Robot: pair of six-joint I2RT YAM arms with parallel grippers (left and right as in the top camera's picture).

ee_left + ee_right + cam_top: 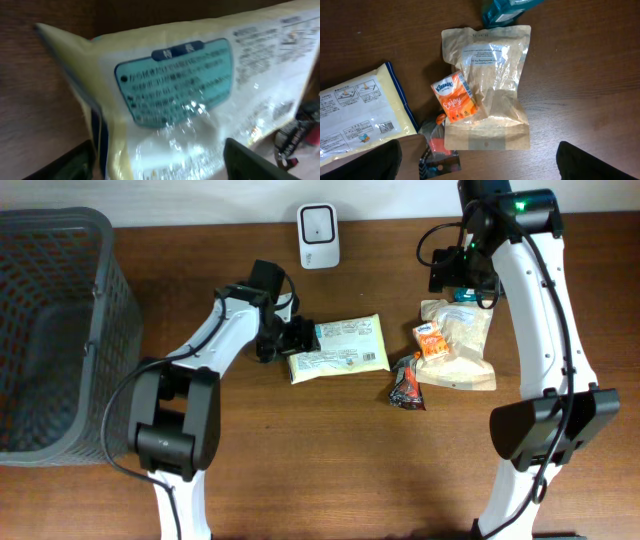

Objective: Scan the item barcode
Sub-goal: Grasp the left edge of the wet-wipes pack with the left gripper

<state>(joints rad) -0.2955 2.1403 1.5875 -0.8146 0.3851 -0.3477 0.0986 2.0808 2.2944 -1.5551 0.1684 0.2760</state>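
Left pincer (160,150) stood wide, its two dark fingers (65,167) astride the left end of a cream packet (340,348). Whether they touched the film could not be told, as the blurred wrist view cropped them at its bottom edge. That packet lay flat at mid-worktop, with a teal label panel (175,80) whose text was too soft to read and a small barcode-like block (385,127) toward its right end. Right pincer (479,150) also gaped wide and held nothing, hanging over a tan pouch (487,90) on the right. An orange tissue pack (456,96) lay on the pouch's left edge, and a dark wrapper (407,385) sat just beside its near left corner. A teal item (505,11) beyond the pouch was cut off by the frame. A white scanner (318,222) stood at the far edge, apart from the packet. A grey mesh basket (55,330) ran off the left side. The worktop (300,460) was brown wood grain; the room beyond lay outside every view.
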